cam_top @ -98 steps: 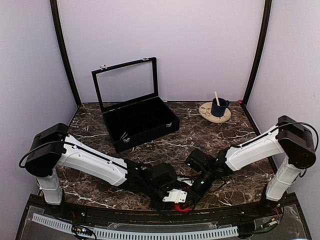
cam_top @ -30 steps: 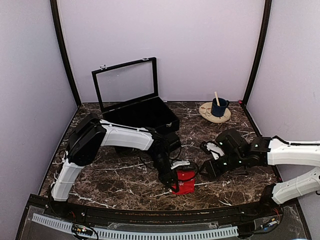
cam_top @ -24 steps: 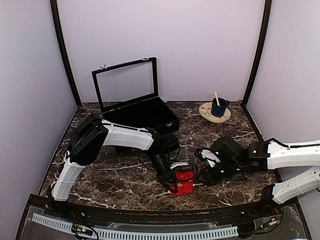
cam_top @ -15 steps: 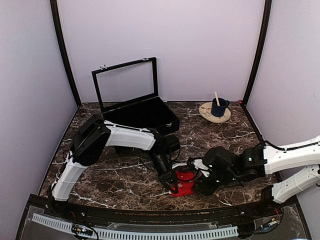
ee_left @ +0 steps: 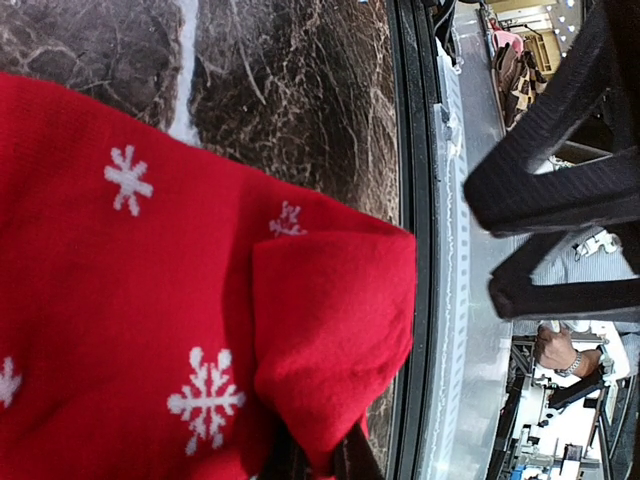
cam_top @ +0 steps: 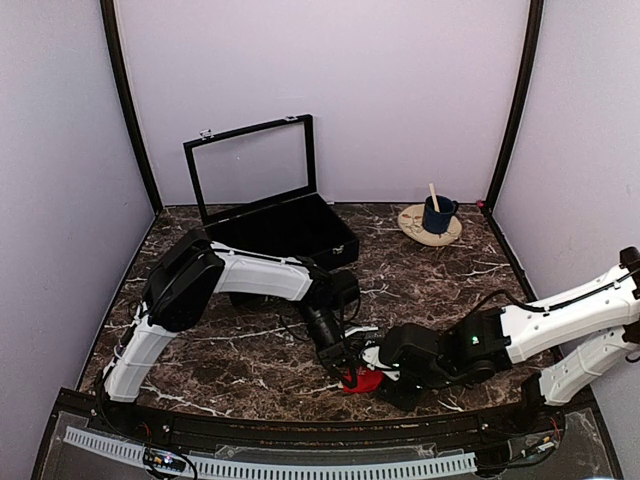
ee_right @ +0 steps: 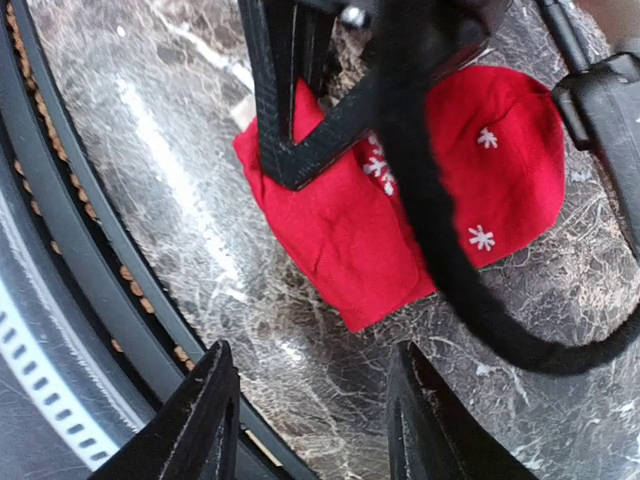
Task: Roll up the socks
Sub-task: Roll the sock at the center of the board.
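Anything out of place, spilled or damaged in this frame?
Nothing spilled or damaged. The socks lie bunched right by the near edge of the table, pinched by the left gripper; the black case stands open, the mug upright.

Dark marble table [cam_top: 440,275], white-veined. Black case [cam_top: 290,240] at 11 o'clock, open, its clear-panelled lid [cam_top: 250,170] standing upright at the far side. At 1 o'clock, a round wooden plate [cam_top: 412,224] bears a blue mug [cam_top: 437,215]; a wooden stick [cam_top: 434,195] stands in the mug. Lilac walls [cam_top: 400,90] enclose three sides.

Two arms [cam_top: 255,275], one bundle of red socks [cam_top: 360,380], one black case [cam_top: 285,240], one cup [cam_top: 437,214], one plate [cam_top: 412,226]
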Motion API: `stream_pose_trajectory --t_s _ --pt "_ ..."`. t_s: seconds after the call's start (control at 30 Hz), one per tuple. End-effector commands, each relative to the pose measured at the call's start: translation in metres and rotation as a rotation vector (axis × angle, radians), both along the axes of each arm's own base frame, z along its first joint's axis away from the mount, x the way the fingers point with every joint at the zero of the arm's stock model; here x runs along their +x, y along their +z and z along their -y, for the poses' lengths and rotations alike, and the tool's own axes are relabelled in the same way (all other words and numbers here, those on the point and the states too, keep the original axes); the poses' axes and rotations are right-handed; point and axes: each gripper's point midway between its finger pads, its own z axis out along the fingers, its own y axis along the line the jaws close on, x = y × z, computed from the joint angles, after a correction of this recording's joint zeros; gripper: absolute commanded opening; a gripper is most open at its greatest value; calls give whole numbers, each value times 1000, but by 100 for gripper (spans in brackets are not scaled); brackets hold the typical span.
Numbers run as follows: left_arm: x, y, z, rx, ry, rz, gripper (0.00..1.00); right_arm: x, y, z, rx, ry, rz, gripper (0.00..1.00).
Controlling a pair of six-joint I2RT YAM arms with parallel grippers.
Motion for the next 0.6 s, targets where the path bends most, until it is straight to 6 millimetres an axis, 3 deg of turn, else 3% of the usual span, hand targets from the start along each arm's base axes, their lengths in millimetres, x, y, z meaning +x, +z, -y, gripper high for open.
stream_pose_trajectory --t_s 0.0,0.57 --pt "3 -20 -12 78 3 8 0 6 9 -16 12 53 81 47" --pt "5 -18 -10 58 14 -27 0 14 -11 -28 -71 135 143 47"
